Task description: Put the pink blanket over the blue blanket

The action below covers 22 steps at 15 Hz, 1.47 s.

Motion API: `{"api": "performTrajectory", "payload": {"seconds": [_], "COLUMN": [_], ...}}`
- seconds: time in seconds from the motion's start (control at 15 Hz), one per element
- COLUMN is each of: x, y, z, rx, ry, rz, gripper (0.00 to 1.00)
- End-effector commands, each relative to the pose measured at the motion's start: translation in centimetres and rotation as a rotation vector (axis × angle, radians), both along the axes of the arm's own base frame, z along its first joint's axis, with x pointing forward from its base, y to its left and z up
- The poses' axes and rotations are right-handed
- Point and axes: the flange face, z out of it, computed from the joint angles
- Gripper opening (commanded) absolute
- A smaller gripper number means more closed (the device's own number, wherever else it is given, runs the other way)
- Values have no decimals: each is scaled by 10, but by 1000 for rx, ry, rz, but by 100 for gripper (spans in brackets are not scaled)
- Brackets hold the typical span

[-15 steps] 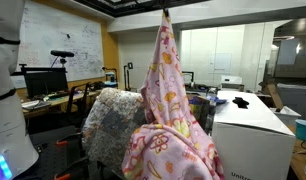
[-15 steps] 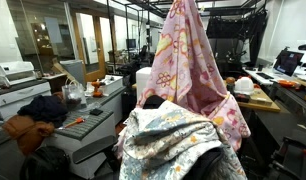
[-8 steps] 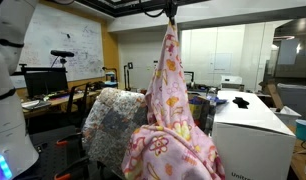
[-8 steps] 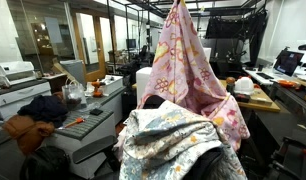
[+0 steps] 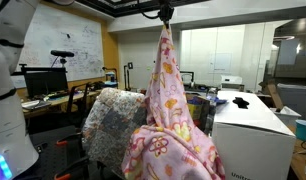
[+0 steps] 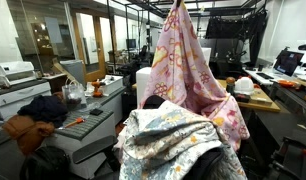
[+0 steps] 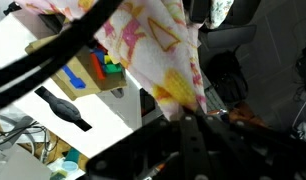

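The pink blanket with yellow and dark pink swirls hangs in a tall cone from my gripper, which is shut on its top corner high up near the ceiling. It also shows in an exterior view, hanging behind the blue blanket. The blue blanket, mottled grey-blue with speckles, lies draped over a chair; it fills the foreground in an exterior view. The pink blanket's lower end rests beside it, touching it. In the wrist view the pink cloth runs from the shut jaws.
A white box or cabinet stands next to the pink blanket. Desks with monitors and a whiteboard are behind. A grey cabinet with tools and a printer stand to the side. A white robot base is near.
The gripper has lowered the pink blanket's corner a little. The blue blanket has not moved.
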Motion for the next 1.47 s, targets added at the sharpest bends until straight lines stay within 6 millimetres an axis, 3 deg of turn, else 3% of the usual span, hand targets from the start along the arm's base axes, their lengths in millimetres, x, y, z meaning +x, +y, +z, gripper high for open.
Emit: {"api": "performTrajectory", "payload": {"seconds": [0.0, 0.27, 0.53, 1.0, 1.4], "x": [-23, -29, -35, -63, -91], "y": [16, 44, 90, 188, 240], "z": [10, -7, -45, -149, -255], "rx": [-40, -63, -64, -36, 15], "ry": [24, 70, 152, 400, 676], "rz": [121, 237, 363, 621, 790], "gripper": [1, 1, 1, 1, 1]}}
